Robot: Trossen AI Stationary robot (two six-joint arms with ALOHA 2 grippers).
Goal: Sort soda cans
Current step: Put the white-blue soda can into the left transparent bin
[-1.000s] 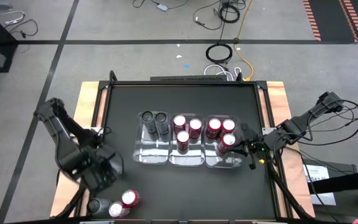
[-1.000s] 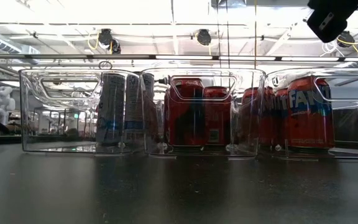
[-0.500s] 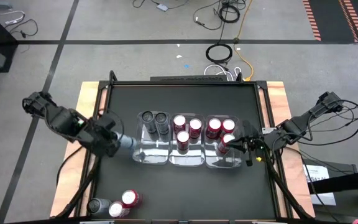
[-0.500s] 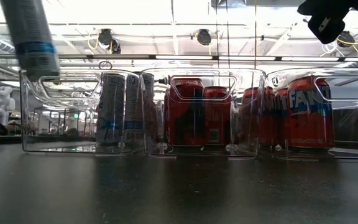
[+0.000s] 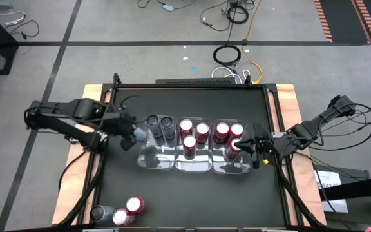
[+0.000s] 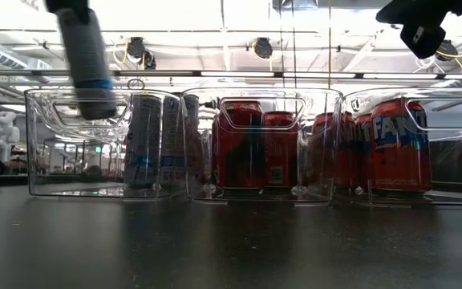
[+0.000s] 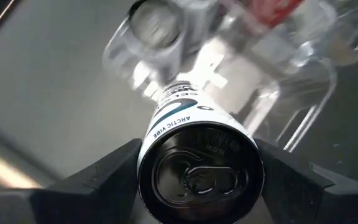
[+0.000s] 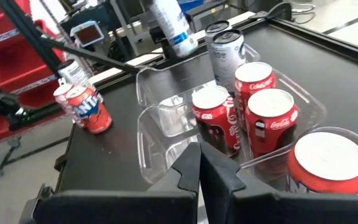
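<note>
Three clear plastic trays sit side by side on the dark desk: the left tray (image 5: 156, 149) holds two grey cans (image 5: 160, 126), the middle tray (image 5: 194, 161) three red cans (image 5: 194, 133), the right tray (image 5: 232, 167) three more. The left claw (image 5: 125, 134) grips a slim grey can (image 6: 87, 66) – blurred, held aloft just over the left tray. The right claw (image 5: 255, 147) – fingers pressed shut – hovers beside the right tray. Three loose cans (image 5: 118, 211) lie at the near left corner of the desk.
</note>
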